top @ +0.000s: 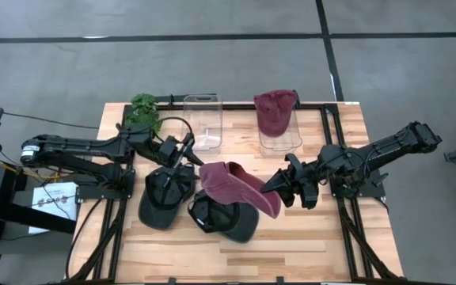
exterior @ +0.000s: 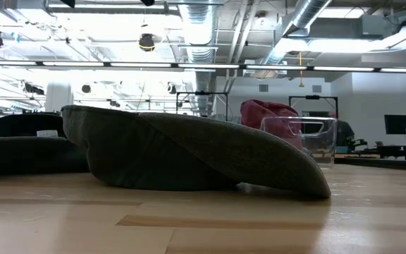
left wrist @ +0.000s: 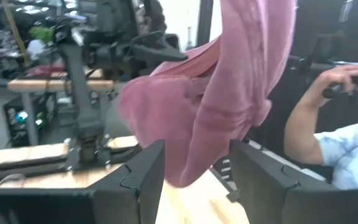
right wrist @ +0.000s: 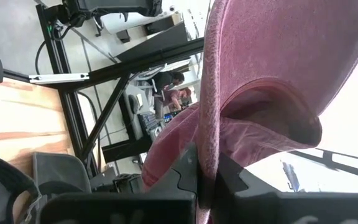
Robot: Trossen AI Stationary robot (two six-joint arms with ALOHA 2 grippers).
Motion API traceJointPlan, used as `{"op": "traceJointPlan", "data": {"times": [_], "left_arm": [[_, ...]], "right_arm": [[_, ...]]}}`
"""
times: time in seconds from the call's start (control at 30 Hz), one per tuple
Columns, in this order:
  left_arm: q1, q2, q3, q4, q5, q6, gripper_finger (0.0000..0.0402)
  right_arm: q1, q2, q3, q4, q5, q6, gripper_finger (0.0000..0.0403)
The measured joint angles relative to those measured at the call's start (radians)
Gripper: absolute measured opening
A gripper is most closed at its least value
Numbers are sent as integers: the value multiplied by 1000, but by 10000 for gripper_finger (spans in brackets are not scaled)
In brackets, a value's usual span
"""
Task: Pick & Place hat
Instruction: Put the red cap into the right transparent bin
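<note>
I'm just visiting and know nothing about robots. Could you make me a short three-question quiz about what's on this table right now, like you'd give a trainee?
1. True or false: the right gripper has its jaws shut on the brim of the maroon cap held above the table.
2. Multiple choice: how do the left gripper's jaws stand? A) shut on a dark cap, B) open beside the maroon cap, C) shut on the plant.
3. Fill in: the second maroon cap sits on a clear ____ at the back of the table.

Key: 1 true; 2 B; 3 container.
</note>
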Motion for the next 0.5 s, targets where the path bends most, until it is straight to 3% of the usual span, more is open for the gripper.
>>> {"op": "traceJointPlan", "data": {"times": [0.5], "left_arm": [[-12,17,0,117,120,-50,176]], "right_arm": [[-40,0,0,-1,-1,3,2]]}}
